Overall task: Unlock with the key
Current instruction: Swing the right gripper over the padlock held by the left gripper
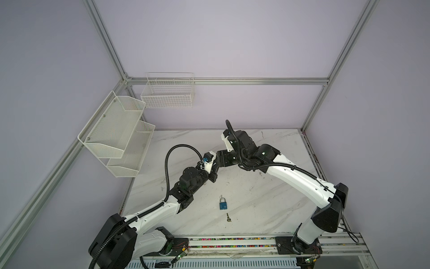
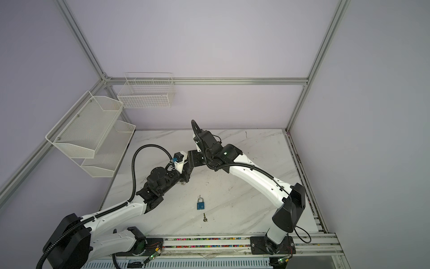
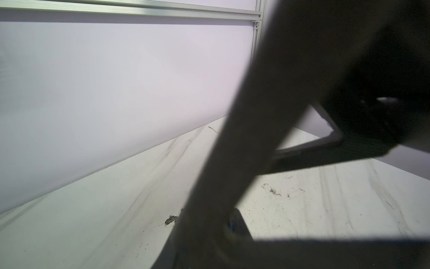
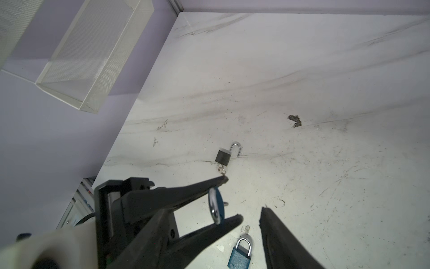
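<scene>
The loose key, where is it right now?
In both top views the loose key lies on the marble table, midway between the arm bases, just nearer the front edge than the blue padlock, not touching it.

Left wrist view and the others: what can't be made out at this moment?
- Left wrist view: blurred dark shapes near the lens; what the left claw grips is unreadable there.
- Top views: the arms cover the held blue padlock and most of the black padlock.
- Right wrist view: the held blue padlock is edge-on, so its shackle's state is unclear.
</scene>
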`<state>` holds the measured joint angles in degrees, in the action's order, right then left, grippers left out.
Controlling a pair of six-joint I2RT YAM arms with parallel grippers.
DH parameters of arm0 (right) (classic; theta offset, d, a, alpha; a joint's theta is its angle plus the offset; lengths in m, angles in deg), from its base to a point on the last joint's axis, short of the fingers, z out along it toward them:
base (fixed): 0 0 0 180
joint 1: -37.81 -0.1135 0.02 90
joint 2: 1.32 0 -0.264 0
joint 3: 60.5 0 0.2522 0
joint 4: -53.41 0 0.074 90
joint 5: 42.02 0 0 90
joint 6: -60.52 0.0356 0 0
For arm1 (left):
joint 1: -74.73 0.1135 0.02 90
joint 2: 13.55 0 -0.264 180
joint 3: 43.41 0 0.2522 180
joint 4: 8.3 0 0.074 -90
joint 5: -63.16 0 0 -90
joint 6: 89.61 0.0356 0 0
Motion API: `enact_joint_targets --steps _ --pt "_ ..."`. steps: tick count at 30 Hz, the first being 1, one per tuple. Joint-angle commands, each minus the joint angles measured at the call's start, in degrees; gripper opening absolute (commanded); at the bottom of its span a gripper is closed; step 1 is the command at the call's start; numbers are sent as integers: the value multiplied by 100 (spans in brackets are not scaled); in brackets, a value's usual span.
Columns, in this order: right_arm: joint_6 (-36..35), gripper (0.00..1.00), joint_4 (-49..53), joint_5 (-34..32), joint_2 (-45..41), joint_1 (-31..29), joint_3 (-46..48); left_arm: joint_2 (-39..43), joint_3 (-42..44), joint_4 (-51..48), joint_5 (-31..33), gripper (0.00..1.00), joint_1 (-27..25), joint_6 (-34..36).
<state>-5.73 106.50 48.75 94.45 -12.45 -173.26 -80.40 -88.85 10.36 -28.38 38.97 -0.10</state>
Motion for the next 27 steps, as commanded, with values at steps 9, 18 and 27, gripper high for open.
enact_joint_targets --steps 9,18,27 --pt "-67 64 971 -866 498 17 -730 142 303 578 -189 0 -18 330" --pt "-178 64 1342 -984 730 41 -1025 165 309 598 -189 0 -12 457" --pt "-410 64 1771 -837 798 309 -1216 190 381 798 -228 0 -22 628"
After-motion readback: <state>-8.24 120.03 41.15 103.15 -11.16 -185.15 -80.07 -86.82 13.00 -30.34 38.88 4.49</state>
